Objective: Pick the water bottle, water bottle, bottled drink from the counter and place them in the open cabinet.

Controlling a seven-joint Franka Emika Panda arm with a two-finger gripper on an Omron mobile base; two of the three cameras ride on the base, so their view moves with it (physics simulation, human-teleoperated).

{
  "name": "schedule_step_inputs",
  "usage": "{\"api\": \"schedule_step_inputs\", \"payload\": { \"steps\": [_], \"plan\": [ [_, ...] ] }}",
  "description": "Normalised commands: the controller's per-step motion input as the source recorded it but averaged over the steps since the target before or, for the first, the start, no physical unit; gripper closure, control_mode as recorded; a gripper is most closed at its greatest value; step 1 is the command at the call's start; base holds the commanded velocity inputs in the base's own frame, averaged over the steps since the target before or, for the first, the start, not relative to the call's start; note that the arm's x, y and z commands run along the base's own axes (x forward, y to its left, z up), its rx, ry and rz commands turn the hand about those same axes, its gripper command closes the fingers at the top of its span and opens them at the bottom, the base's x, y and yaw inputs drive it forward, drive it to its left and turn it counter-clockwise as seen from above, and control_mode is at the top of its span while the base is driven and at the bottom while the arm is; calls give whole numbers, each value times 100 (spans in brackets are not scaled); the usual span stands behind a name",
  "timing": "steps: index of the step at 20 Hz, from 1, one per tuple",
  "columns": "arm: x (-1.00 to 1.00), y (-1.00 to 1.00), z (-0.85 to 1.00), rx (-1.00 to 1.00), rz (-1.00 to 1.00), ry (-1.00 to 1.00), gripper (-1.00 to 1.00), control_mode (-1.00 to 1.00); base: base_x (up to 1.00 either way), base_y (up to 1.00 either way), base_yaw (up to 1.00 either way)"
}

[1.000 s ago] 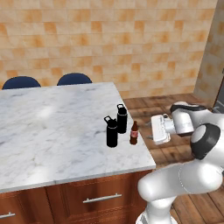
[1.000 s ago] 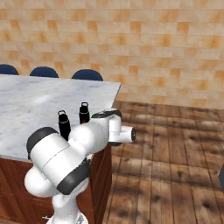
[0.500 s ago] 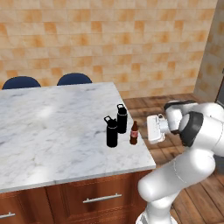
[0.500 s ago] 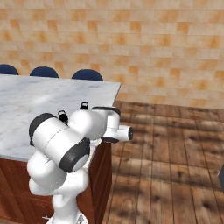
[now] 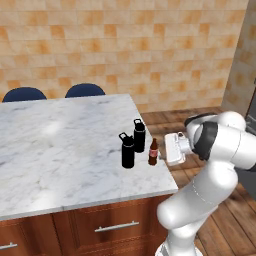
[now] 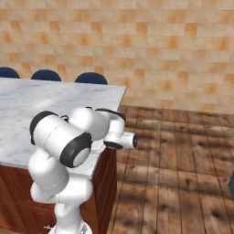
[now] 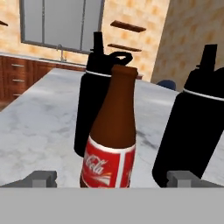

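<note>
Near the right edge of the marble counter (image 5: 60,150) stands the small brown bottled drink (image 5: 153,152) with a red label. Two black water bottles stand just left of it, one nearer (image 5: 128,150) and one farther (image 5: 139,136). My gripper (image 5: 162,157) reaches in level from the right, open, at the brown bottle's side. In the hand view the bottled drink (image 7: 111,140) stands upright between my two fingertips (image 7: 41,178), and the gripper (image 7: 113,179) is not closed on it. Behind it are the black bottles (image 7: 94,109) (image 7: 192,127). The cabinet is out of view.
Three blue chairs (image 5: 23,94) (image 5: 85,90) stand behind the counter against a tiled wall. Wooden drawers with a silver handle (image 5: 117,226) sit under the slab. Wood floor (image 6: 183,155) stretches to the right. My own arm (image 6: 68,137) hides the bottles in the right base view.
My hand has moved a little left toward the brown bottle, and the elbow has swung up and round. The bottles have not moved.
</note>
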Motion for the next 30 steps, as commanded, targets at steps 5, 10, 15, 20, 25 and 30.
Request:
{"api": "schedule_step_inputs", "payload": {
  "steps": [5,10,15,20,25,30],
  "plan": [
    [5,16,-1,1,0,0,-100,-100,0,0,0],
    [0,14,-5,3,0,0,-100,-100,0,0,0],
    [2,18,-10,5,0,0,-100,-100,0,0,0],
    [3,14,-8,5,0,0,-100,-100,0,0,0],
    [1,7,-5,5,1,0,100,-100,0,0,0],
    [-14,0,5,2,3,-1,100,-100,0,0,0]
  ]
}}
